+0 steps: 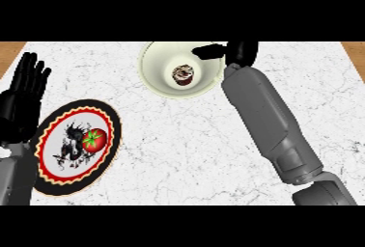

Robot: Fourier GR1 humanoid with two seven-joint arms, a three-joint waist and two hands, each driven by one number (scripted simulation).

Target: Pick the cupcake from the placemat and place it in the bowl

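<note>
Head view: cupcake upright in bowl, frosting up.

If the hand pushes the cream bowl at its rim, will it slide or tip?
The cream round bowl looks rigid and smooth, so it would probably slide on the marble counter. Its narrow base and wide rim suggest a rim push might tip it. The small cupcake inside adds little weight.

The cupcake sits in the bowl, right hand above.

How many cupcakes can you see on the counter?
1. The small brown cupcake with pale frosting sits inside the cream round bowl at the counter's far edge. None lies on the round black-rimmed placemat.
</note>
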